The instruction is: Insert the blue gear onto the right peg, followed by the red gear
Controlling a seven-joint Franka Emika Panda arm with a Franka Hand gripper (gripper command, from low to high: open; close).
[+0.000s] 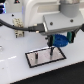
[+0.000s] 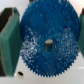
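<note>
Clamping the blue gear (image 2: pixel 46 42) edgewise, the gripper (image 1: pixel 57 41) hovers above the plate (image 1: pixel 35 60); misalignment could jam it off the right peg (image 1: pixel 52 51).

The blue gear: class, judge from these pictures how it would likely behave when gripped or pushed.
The blue gear looks like moulded plastic, so probably stiff and light. Its toothed rim should give the fingers some bite rather than slipping. Being a flat disc, it might roll if dropped on edge, but would likely lie stable when flat.
</note>
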